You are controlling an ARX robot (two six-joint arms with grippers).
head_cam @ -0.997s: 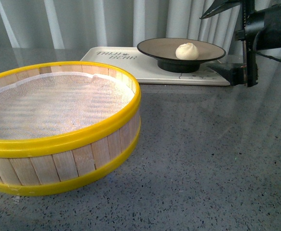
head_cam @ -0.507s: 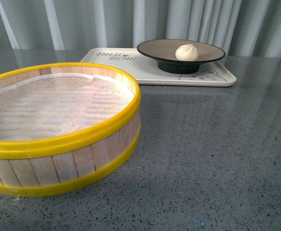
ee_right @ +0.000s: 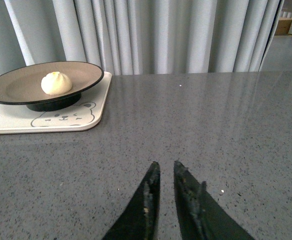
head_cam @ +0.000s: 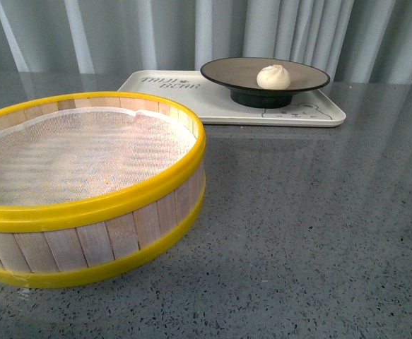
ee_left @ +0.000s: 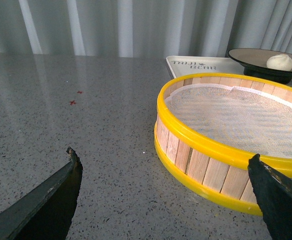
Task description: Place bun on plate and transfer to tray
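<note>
The cream-white bun [head_cam: 273, 76] sits on the black-rimmed plate [head_cam: 228, 68], which stands on the cream tray [head_cam: 191, 99] at the far side of the table. In the right wrist view the bun [ee_right: 56, 82] lies on the plate [ee_right: 15, 87] over the tray's bear drawing [ee_right: 85, 117]. My right gripper [ee_right: 166, 167] is shut and empty, low over the grey table, well away from the tray. My left gripper [ee_left: 163, 159] is open and empty, beside the steamer basket. Neither gripper shows in the front view.
A yellow-rimmed wooden steamer basket [head_cam: 92, 205] with white cloth lining stands at the near left; it also shows in the left wrist view [ee_left: 211, 150]. Grey curtains [head_cam: 191, 32] hang behind the speckled grey table [head_cam: 312, 226].
Two seconds ago the right arm showed at the upper right by the tray. It has since left the front view. Plate, bun and tray have not moved.
</note>
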